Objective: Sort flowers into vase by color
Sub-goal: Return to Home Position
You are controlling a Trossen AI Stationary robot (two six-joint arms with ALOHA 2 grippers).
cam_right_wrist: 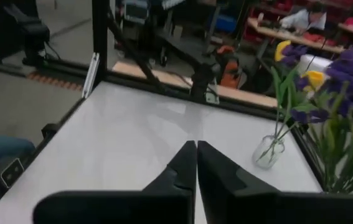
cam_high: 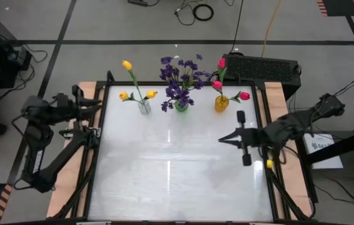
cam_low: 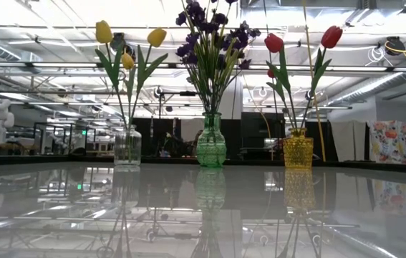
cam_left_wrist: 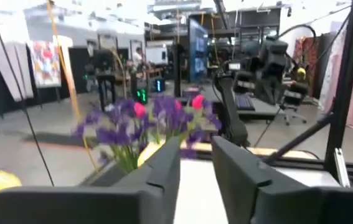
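The right claw [cam_high: 222,139] is hovering over the white bench [cam_high: 177,181] at the right-centre of the high view, pointing toward the left of the picture. Its fingers [cam_right_wrist: 175,177] are pressing together with barely a slit between them and are gripping nothing. The left claw [cam_high: 95,100] is hanging at the bench's left edge, in the left-centre of the high view, pointing right. Its own fingers [cam_left_wrist: 164,177] are sitting a narrow gap apart, with nothing held between them. Both claws are sitting well apart from the three vases, with only bare glossy bench top lying between. The vases are standing upright in a row along the bench's far edge, at the upper centre of the high view, near one another but not touching. At the left of the row, the clear vase [cam_high: 144,107] is holding three yellow tulips [cam_high: 127,65] on thin green stems, two tall and one lower. In the middle, the green vase [cam_high: 181,107] is carrying a full bunch of purple blossoms [cam_high: 180,78]. At the right, the yellow vase [cam_high: 221,104] is holding three pink-red tulips [cam_high: 221,63], their stems leaning outward. In the low view all three vases are mirroring in the bench surface. A black box [cam_high: 261,65] is lying just beyond the bench's far edge in the upper right, behind the yellow vase.
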